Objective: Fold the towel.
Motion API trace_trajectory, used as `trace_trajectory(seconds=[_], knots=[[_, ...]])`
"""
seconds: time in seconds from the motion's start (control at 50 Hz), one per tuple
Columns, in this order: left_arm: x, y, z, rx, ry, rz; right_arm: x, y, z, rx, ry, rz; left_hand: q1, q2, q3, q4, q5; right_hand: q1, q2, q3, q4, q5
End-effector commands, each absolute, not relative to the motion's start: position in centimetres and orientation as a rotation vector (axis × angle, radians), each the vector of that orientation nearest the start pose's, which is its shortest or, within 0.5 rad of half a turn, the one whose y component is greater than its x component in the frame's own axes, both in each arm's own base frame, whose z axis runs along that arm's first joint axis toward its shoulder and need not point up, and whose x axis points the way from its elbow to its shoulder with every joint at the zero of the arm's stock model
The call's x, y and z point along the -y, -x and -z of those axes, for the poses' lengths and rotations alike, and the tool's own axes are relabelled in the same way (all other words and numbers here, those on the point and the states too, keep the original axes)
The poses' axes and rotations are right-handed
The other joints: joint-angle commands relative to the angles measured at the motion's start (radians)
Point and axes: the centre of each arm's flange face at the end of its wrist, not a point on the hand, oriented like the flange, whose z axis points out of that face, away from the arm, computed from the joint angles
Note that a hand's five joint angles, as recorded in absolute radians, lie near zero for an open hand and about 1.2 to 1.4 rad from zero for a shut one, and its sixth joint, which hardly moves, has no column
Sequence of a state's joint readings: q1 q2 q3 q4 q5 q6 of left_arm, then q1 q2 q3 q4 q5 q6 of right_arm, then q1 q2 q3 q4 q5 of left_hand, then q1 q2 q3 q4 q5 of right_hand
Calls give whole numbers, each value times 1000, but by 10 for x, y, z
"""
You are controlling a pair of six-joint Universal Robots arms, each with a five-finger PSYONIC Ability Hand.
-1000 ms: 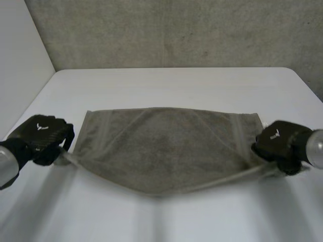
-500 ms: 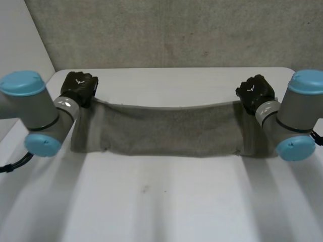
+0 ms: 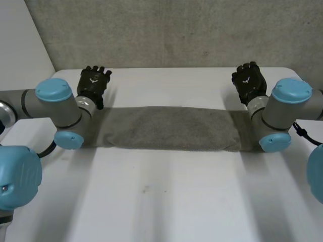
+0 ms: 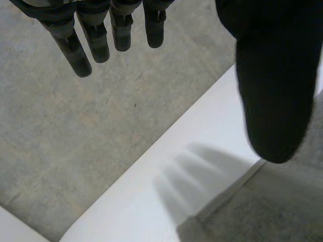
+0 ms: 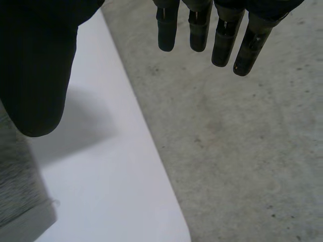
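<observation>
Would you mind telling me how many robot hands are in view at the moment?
2. The left hand is open beyond the far edge of the folded grey towel, near its left end; the right hand is open beyond that edge, near its right end.

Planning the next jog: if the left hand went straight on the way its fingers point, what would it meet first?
Nothing on the table: the left hand points open-fingered past the far edge, away from the towel. The grey wall behind looks first in line, though depth is unclear.
</observation>
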State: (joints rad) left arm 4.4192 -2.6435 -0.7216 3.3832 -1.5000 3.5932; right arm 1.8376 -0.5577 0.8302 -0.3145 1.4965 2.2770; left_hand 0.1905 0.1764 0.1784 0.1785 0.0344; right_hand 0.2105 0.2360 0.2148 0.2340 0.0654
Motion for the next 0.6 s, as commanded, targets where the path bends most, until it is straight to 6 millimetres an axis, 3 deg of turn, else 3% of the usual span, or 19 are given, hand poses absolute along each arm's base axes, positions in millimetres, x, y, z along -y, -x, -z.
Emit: trace_trajectory(seconds=[0.02,0.06,0.12,0.18,0.26,0.4,0.44,0.5,0.56,0.6], knots=[[431,283,-168,-1975,-869,2216,438,-264,-187,-1993,1245,2537,-16,-2,-4,-4,-34,-36,-61,-40,-59,-65],[417,279,-188,-1973,-861,2226,425,-258,-212,-1984,1153,2537,-16,-2,-4,-4,-34,-36,-61,-40,-59,-65],[401,273,-203,-1984,-858,2224,409,-250,-229,-1992,1081,2506,-16,-2,-4,-4,-34,-36,-61,-40,-59,-65],[391,270,-210,-1997,-856,2223,400,-248,-234,-2005,1051,2478,-16,-2,-4,-4,-34,-36,-61,-40,-59,-65],[361,258,-225,-2090,-792,2241,371,-239,-241,-2092,1009,2345,-16,-2,-4,-4,-34,-36,-61,-40,-59,-65],[322,243,-233,-2269,-655,2285,347,-217,-223,-2367,1031,2023,-16,-2,-4,-4,-34,-36,-61,-40,-59,-65],[307,241,-229,-2332,-650,2288,337,-206,-212,-2496,1043,1836,-16,-2,-4,-4,-34,-36,-61,-40,-59,-65],[301,238,-227,-2350,-651,2284,331,-195,-200,-2579,1031,1711,-16,-2,-4,-4,-34,-15,-40,-19,-38,-44],[290,232,-227,-2349,-643,2288,332,-190,-194,-2598,1018,1692,-16,-2,-4,-4,-34,39,13,35,15,9],[283,229,-223,-2342,-637,2295,335,-186,-180,-2589,1008,1690,-16,-2,-4,-4,-34,214,188,210,190,185]])
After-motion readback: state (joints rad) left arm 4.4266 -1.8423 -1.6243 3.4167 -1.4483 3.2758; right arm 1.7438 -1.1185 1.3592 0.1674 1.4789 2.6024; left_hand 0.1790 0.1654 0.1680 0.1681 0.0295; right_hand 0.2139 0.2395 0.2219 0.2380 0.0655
